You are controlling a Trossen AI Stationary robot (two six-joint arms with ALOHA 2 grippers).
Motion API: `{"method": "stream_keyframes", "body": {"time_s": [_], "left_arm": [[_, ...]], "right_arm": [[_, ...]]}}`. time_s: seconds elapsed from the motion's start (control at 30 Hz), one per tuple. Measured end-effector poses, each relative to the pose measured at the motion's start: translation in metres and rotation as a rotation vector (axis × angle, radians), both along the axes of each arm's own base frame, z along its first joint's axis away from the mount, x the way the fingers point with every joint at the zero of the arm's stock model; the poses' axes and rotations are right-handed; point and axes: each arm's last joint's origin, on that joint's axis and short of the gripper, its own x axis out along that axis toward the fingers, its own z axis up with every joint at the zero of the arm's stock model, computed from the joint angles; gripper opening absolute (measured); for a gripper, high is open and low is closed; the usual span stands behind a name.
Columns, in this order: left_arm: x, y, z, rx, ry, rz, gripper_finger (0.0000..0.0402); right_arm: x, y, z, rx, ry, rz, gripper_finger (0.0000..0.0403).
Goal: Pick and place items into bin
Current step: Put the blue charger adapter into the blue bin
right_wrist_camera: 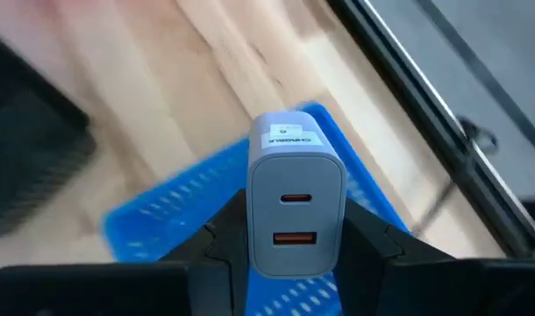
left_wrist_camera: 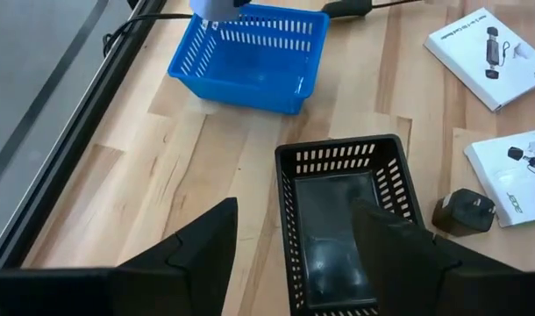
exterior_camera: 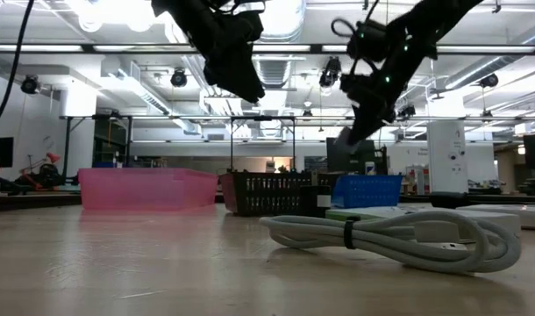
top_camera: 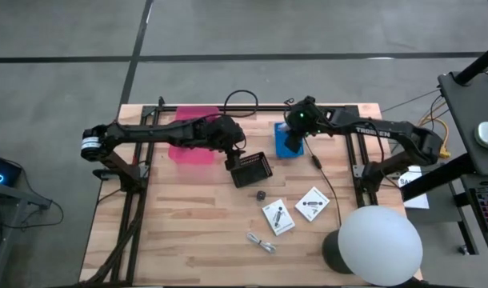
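Left gripper [top_camera: 231,160] hanging above the far left corner of the black basket [top_camera: 252,169], fingers [left_wrist_camera: 193,254] spread wide apart with nothing between them; in the left wrist view, a dark flat item [left_wrist_camera: 331,230] lying on that basket's floor. Right gripper [top_camera: 294,134] poised over the blue basket [top_camera: 288,141], clenched on a white charger block [right_wrist_camera: 294,189] with 2 ports on its face, blue mesh rim directly beneath it in the right wrist view. Blue basket sitting just beyond and to the right of the black one, apart from it; pink bin [top_camera: 194,136] farther left, partly under the left arm. Nearer the table's front edge: 2 white flat packets, one [top_camera: 278,217] left of the other [top_camera: 312,203], close together but not touching; a small dark knob [top_camera: 260,195] between the black basket and the packets; a coiled white cable [top_camera: 262,242] nearest the front. Black cable [top_camera: 322,172] running across the wood from the blue basket toward the right-hand packet. In the low view, both arms held high above the table, the coiled cable large in the foreground, pink, black and blue containers lined up behind it. White dome lamp [top_camera: 380,244] at the table's front right corner.
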Motion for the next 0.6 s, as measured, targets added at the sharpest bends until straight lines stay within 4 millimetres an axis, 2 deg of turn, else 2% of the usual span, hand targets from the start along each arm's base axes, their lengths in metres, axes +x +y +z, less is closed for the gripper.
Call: {"method": "stream_keyframes", "body": {"time_s": [0.47, 0.6], "left_arm": [[-0.001, 0.0, -0.004, -0.028, 0.003, 0.039, 0.0208], [-0.001, 0.0, -0.004, -0.03, 0.003, 0.041, 0.0208]], "right_arm": [[0.012, -0.015, -0.049, 0.082, 0.158, -0.018, 0.0104], [0.012, -0.017, -0.054, 0.089, 0.177, -0.031, 0.0139]]}}
